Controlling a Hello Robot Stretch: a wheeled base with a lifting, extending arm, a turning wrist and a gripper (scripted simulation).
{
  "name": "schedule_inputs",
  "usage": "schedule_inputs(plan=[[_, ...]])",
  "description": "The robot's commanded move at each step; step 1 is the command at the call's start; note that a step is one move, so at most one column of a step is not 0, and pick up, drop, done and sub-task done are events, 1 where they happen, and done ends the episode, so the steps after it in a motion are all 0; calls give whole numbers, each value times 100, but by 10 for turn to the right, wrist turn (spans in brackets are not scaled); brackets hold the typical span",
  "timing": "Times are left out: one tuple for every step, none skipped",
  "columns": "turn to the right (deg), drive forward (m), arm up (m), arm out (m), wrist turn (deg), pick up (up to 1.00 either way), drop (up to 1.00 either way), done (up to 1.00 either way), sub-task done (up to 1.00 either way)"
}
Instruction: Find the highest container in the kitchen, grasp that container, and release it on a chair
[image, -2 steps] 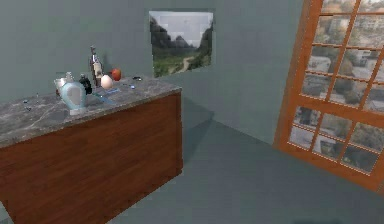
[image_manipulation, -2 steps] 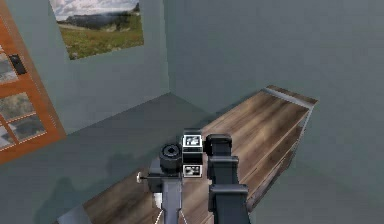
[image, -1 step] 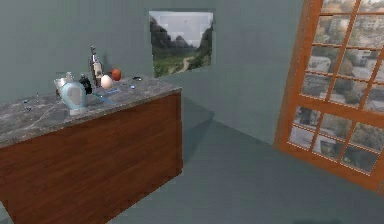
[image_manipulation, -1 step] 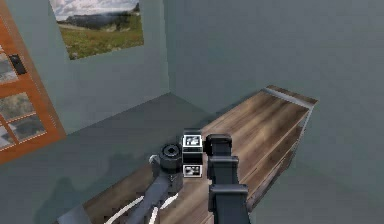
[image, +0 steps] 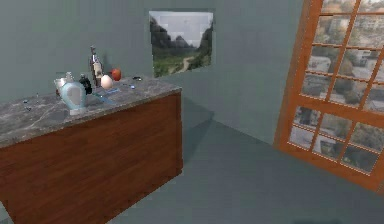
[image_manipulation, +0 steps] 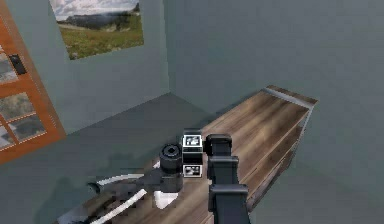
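I judged it early: bottle (image: 95, 67) on the counter (image: 110, 150) sat ungrabbed, grasp and release left, and I couldn't tell jaw state or load on the gripper (image_manipulation: 110, 188).

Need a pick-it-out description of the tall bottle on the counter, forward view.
At the forward view's left stands a wood-sided counter with a grey stone top. On it sits a cluster of small things, and the bottle rises at the back of it. It is dark, slim and the tallest there, topping the red ball and the pale jug beside it.
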Motion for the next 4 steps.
schedule_inputs(plan=[[0,0,0,0,450,0,0,0,0],[0,0,0,0,150,0,0,0,0],[0,0,-30,0,0,0,0,0,0],[0,0,0,0,0,100,0,0,0]])
